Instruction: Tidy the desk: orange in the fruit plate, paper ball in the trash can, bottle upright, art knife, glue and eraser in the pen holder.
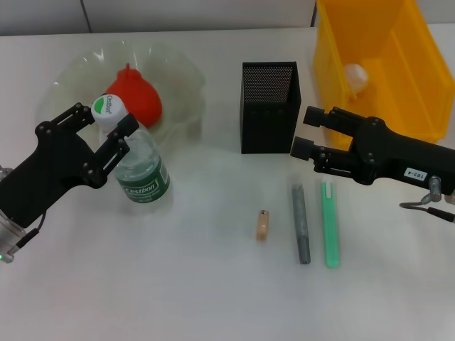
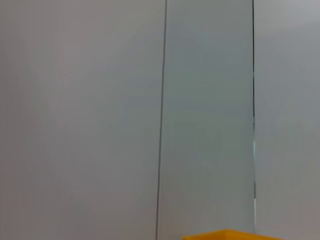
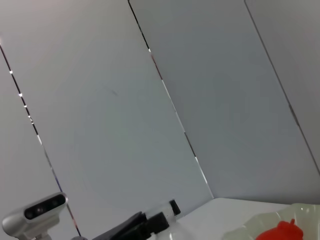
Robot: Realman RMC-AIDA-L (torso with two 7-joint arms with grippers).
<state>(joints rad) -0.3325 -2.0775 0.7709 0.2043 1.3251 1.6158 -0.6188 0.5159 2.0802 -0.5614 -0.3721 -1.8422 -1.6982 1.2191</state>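
The bottle (image 1: 143, 176) stands upright in front of the fruit plate (image 1: 71, 71). My left gripper (image 1: 109, 116) is at its white cap, one finger against each side, shut on it. The orange (image 1: 136, 97) lies in the plate and also shows in the right wrist view (image 3: 282, 232). My right gripper (image 1: 304, 132) is open and empty, hovering just right of the pen holder (image 1: 269, 106). The eraser (image 1: 262, 224), a grey stick (image 1: 301, 224) and a green stick (image 1: 330, 224) lie on the table in front of the holder. The paper ball (image 1: 355, 77) lies in the trash can (image 1: 398, 92).
The white table runs to a grey panelled wall at the back. The left wrist view shows only that wall and a sliver of the yellow bin (image 2: 230, 235). A small camera on my left arm shows in the right wrist view.
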